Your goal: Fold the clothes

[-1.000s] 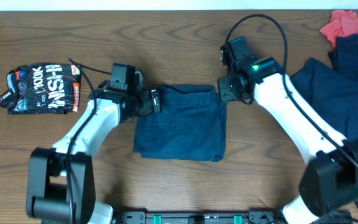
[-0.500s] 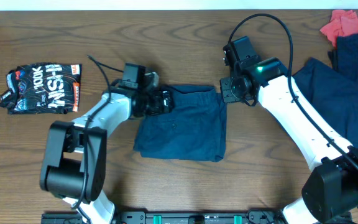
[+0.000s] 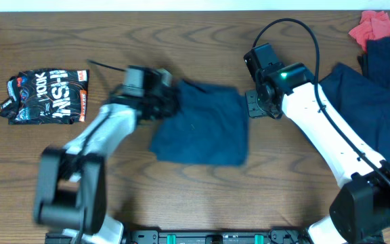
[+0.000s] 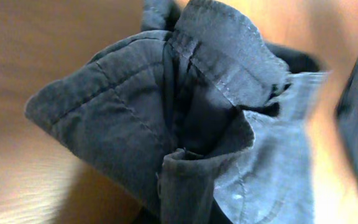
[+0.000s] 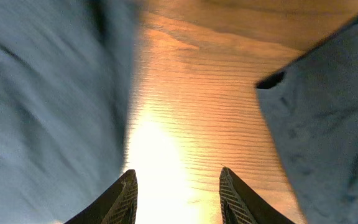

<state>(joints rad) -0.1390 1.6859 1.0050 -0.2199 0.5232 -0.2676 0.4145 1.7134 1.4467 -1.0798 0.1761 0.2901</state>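
Navy garment (image 3: 202,129) lies folded and roughly square at the middle of the wooden table (image 3: 181,47), between the two arms. The left gripper (image 3: 170,100) appears clenched on its far left corner, where the wrist view shows the cloth bunched into a peak. The right gripper (image 3: 251,105) hangs spread and empty over bare wood just beside the far right corner. That corner lies to its left, so the right arm looks nearer to take it.
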